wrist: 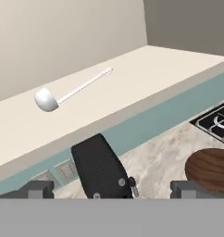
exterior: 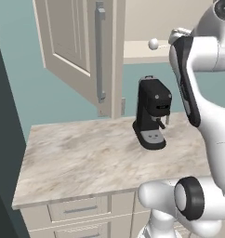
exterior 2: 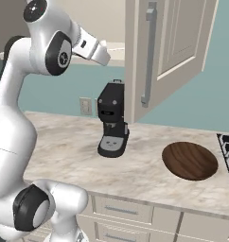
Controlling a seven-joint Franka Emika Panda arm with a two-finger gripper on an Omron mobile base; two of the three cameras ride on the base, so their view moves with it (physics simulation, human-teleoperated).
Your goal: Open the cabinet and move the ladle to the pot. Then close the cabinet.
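The cabinet [exterior: 77, 42] above the surface [exterior: 86, 158] stands open, its doors swung out toward the robot, each with a long vertical grey bar handle. The ladle [wrist: 63, 95] lies flat on the cabinet's bare bottom shelf [wrist: 146, 69].

In the hand view, the two dark fingers [wrist: 37, 190] sit wide apart at the bottom corners, with nothing between them. The ladle lies ahead of the fingers, toward the left finger rather than centred in the gap. Its white rounded bowl is the end nearer the fingers. From the bowl, the thin pale handle runs away from the fingers on a diagonal, toward the back of the shelf and to the right. The long axis therefore crosses the line of approach at a slant, neither along it nor square to it.

The fingers are well apart from the ladle and above shelf level. Between them, just ahead and lower, stands a black coffee machine [wrist: 100, 169] on the surface. To the right, beyond the right finger, lies a round dark wooden board [wrist: 211, 169], with the corner of a stove [wrist: 218, 122] behind it.

A grasp likely calls for moving forward and down to the ladle, shifting left and turning the wrist across the handle.
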